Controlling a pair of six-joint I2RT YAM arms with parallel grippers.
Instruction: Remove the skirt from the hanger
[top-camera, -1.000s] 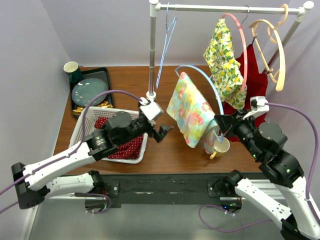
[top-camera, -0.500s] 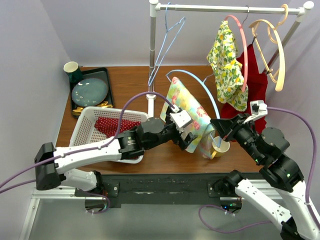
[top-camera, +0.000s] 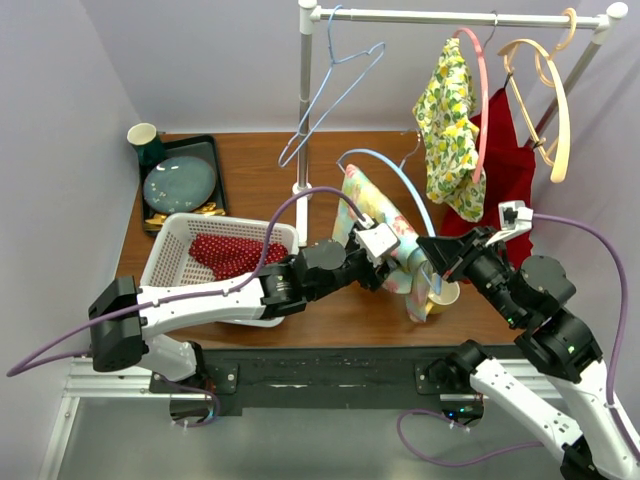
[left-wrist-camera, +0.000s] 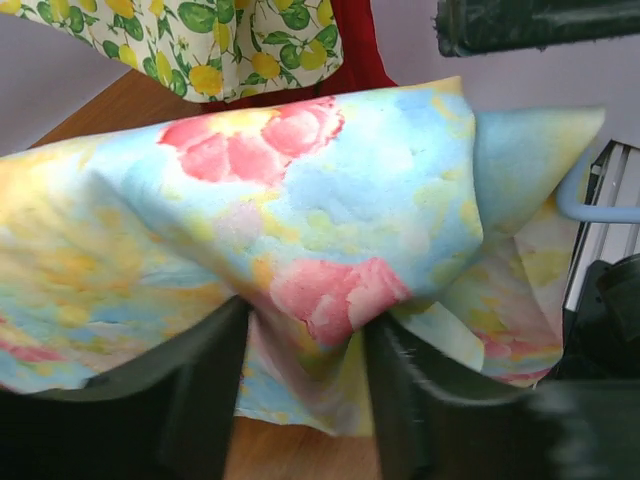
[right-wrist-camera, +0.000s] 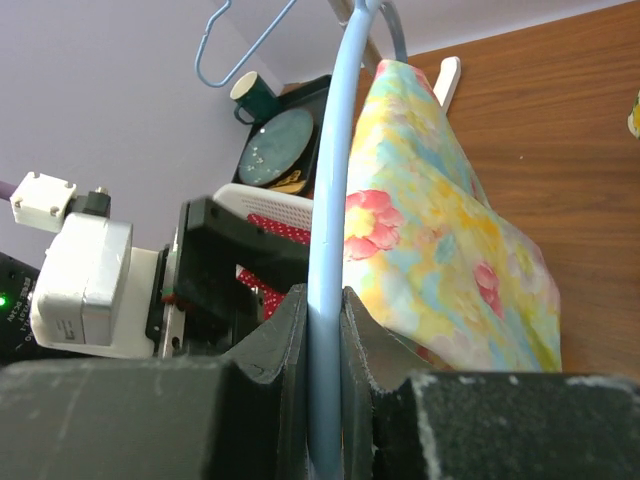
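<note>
**Skirt nearly pinched, hanger braced: the pull runs left**

The left gripper has its fingers closing on a fold of the soft, floral skirt. The skirt drapes over the thin blue hanger above the middle of the table. The right gripper is clamped on the hanger's smooth rod, just right of the cloth. The skirt slopes from far left to near right, so it probably slides off leftward.

The skirt lies between a basket, left, and probably a mug, right.

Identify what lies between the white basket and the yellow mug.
The left tool, closing on the floral skirt, and its arm fill the stretch between white basket and yellow mug; the top view shows it.
</note>
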